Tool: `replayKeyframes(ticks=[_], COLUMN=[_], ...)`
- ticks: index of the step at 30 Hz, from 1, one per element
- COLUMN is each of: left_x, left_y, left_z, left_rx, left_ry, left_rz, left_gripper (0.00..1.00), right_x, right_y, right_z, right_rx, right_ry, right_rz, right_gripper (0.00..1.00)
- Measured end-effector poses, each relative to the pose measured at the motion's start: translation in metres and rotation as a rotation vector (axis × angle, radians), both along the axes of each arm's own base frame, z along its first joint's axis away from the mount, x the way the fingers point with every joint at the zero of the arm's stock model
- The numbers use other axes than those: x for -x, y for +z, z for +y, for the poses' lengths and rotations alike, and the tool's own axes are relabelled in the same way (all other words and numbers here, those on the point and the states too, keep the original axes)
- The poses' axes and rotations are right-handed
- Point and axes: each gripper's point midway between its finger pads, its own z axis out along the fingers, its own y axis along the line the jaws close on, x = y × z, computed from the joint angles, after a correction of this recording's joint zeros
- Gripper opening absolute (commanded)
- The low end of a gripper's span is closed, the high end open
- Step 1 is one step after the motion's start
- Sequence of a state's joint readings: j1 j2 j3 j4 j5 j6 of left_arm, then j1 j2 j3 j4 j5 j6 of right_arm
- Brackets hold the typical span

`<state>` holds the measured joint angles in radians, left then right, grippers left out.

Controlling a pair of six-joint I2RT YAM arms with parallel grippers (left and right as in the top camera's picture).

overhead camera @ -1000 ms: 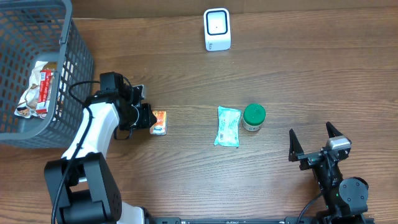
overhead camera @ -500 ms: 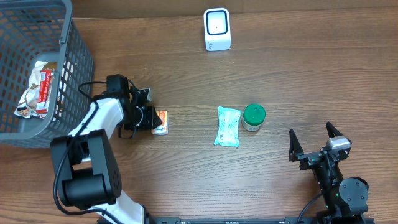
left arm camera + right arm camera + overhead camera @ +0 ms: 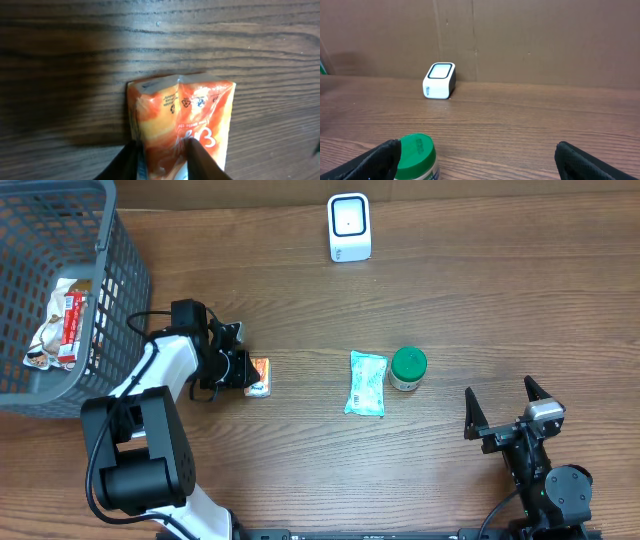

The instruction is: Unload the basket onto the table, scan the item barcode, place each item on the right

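An orange snack packet (image 3: 195,115) lies flat on the wooden table, left of centre (image 3: 258,377). My left gripper (image 3: 240,370) reaches it from the left and is part open over its near end. In the left wrist view the gripper (image 3: 162,150) has both black fingertips over the packet, apart and not pinching the foil. The white barcode scanner (image 3: 349,227) stands at the far edge of the table, also visible in the right wrist view (image 3: 439,81). My right gripper (image 3: 507,412) rests open at the near right with nothing between its fingers (image 3: 479,152).
A pale green packet (image 3: 367,383) and a green-lidded jar (image 3: 408,367) lie mid-table; the jar (image 3: 417,155) is just ahead of the right gripper's left finger. A grey mesh basket (image 3: 110,270) with several wrapped items stands at the far left.
The left arm's elbow has swung in toward the basket while its gripper came down to the orange packet, which has barely moved. The right arm is still.
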<state>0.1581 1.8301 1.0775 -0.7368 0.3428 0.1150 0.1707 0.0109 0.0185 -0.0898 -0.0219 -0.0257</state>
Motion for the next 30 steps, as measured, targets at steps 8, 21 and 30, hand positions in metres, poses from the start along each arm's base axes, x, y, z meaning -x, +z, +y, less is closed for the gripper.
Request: replayKeyframes(ticks=[8, 21, 30], left_x=[-0.023, -0.017, -0.005], left_y=[0.042, 0.030, 0.015], left_z=[0.002, 0.017, 0.015], left_rx=[0.011, -0.079, -0.074], left_ry=[0.000, 0.044, 0.049], left_rz=[-0.011, 0.024, 0.056], left_gripper=[0.34, 0.36, 0.24], right_x=[0.000, 0.000, 0.000], right_y=[0.000, 0.000, 0.000], right_z=[0.000, 0.000, 0.000], right_rx=[0.000, 0.000, 0.000], right_ry=[0.000, 0.000, 0.000], right_rz=[0.000, 0.000, 0.000], right_gripper=[1.00, 1.00, 1.00])
